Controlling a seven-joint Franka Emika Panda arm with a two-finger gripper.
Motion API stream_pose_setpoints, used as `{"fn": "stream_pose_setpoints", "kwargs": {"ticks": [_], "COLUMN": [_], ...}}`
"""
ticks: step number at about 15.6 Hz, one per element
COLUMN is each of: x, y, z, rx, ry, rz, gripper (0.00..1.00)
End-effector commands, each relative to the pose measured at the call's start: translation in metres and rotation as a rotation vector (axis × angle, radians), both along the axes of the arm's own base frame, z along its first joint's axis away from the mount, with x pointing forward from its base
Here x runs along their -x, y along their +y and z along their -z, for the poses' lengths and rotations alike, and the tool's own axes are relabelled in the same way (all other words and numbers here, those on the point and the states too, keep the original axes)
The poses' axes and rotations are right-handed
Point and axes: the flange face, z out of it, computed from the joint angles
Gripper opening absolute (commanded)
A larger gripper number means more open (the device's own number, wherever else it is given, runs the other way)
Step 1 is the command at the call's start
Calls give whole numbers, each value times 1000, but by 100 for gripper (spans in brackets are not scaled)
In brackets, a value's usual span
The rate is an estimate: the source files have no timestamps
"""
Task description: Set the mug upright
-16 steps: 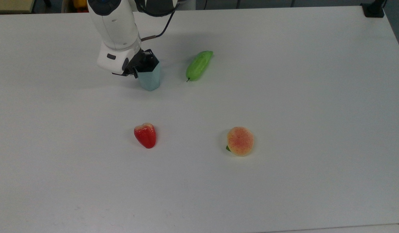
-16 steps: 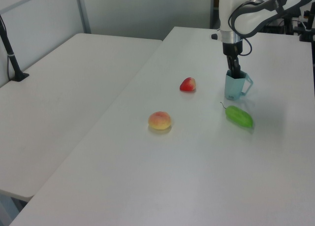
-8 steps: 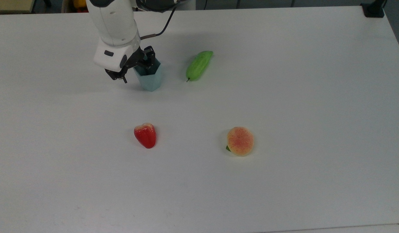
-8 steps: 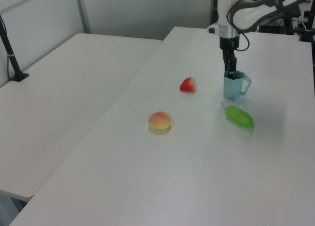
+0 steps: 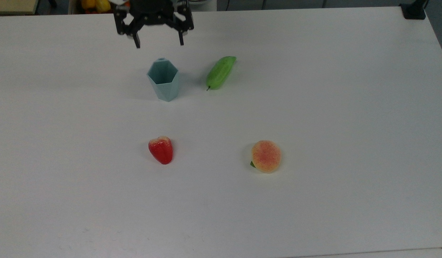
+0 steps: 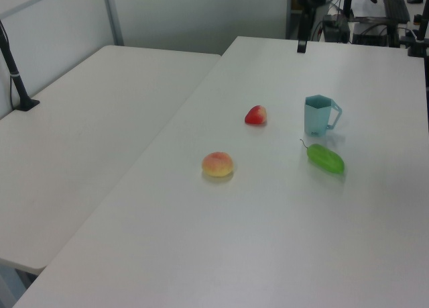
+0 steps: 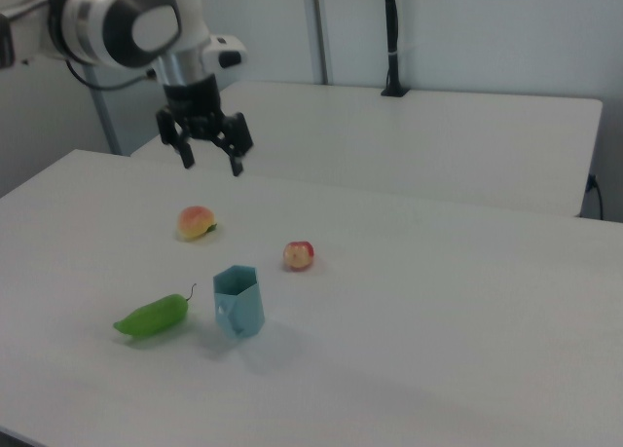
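The mug is a pale blue-green faceted cup of matte finish. Its rim is hexagonal and the walls taper to a narrower base. It stands upright on its base with the open mouth facing up; the interior appears a darker teal. A loop handle of the same colour projects from one side: toward 3 o'clock in the left view, and toward 7 o'clock, facing the camera, in the right view. In the top view a small part of the handle shows just beyond the rim at 12 o'clock. In the top view the mug stands at roughly 10 o'clock from the frame centre.
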Motion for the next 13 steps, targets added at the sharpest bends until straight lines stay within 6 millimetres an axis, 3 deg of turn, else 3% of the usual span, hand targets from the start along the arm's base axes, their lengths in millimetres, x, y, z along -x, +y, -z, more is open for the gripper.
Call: {"fn": "stream_pose_setpoints", "kwargs": {"ticks": [1, 4, 8, 13], "x": [23, 58, 97, 87], "y": [15, 34, 37, 33], "z": [-51, -88, -103, -97], "rx": [-60, -58, -31, -47], "ry": [64, 69, 135, 62], "rz": [204, 296, 280, 145], "gripper": [100, 100, 100, 100]}}
